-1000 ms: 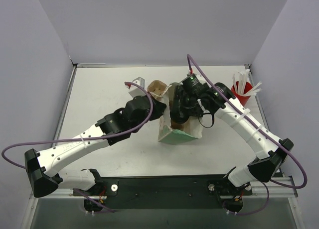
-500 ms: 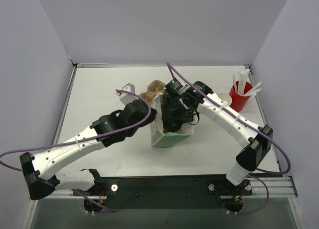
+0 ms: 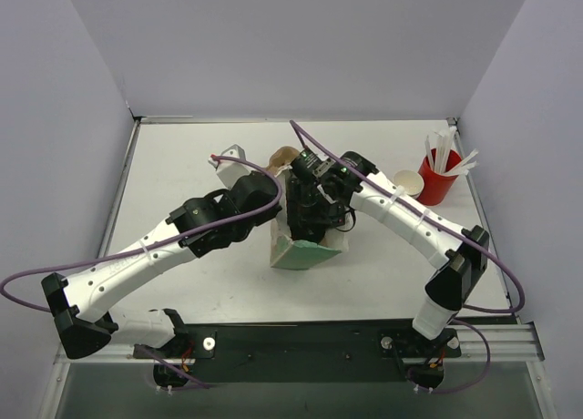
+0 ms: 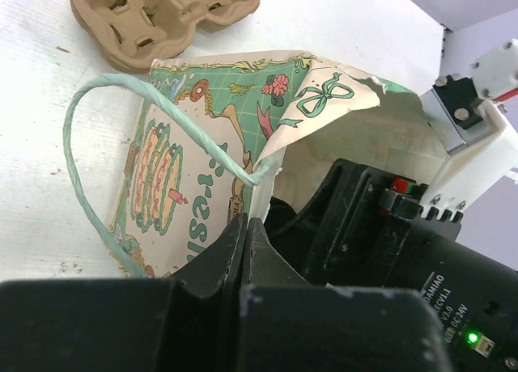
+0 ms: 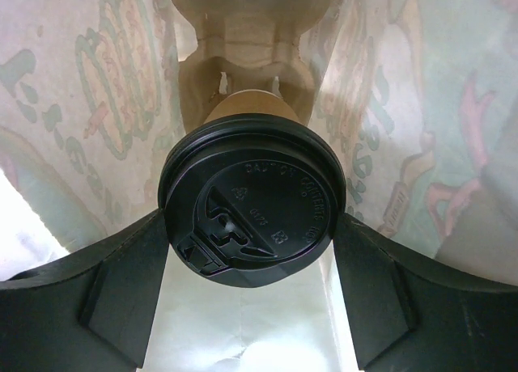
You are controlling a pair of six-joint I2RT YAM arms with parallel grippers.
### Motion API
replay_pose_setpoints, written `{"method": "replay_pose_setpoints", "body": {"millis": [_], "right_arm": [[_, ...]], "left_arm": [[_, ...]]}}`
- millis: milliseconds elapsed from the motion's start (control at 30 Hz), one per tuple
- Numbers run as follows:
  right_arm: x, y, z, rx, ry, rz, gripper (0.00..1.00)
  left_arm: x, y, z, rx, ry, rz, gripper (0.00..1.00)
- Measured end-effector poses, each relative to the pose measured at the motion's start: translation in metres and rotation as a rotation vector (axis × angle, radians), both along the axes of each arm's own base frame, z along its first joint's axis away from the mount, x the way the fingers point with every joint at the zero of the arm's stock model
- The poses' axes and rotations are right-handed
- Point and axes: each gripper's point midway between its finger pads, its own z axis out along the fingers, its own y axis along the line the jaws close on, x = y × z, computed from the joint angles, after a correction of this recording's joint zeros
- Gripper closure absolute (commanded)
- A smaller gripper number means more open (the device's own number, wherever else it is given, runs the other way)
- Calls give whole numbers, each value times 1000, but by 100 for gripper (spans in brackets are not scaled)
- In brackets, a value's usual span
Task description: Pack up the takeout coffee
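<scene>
The black-lidded takeout coffee (image 5: 252,196) is gripped between the wide-set fingers of the right gripper (image 5: 251,226), inside the paper bag (image 4: 186,186). The bag's rim is pinched by the closed left gripper (image 4: 247,234). The cup's base is hidden.

Likely a robotics lab: bare grey screen walls (image 3: 273,45) closely enclose a white work table (image 3: 182,155).
</scene>
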Motion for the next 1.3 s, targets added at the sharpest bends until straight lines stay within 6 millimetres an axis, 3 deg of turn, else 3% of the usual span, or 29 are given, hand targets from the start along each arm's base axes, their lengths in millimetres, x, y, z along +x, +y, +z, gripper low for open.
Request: {"method": "replay_pose_setpoints", "body": {"millis": [567,900,1033,1300], "right_arm": [[10,14,-23,-64,36,29,71],[8,15,-22,-70,41,38,72],[8,18,-19,-71,36,46,73],[5,22,-8,-75,14,70,73]], "left_arm": [[-6,19,-16,103,55,19,100],[-3,23,-11,118,44,30,100],[-4,24,-8,109,32,28,94],[-9,32,1,86,-3,9,61]]}}
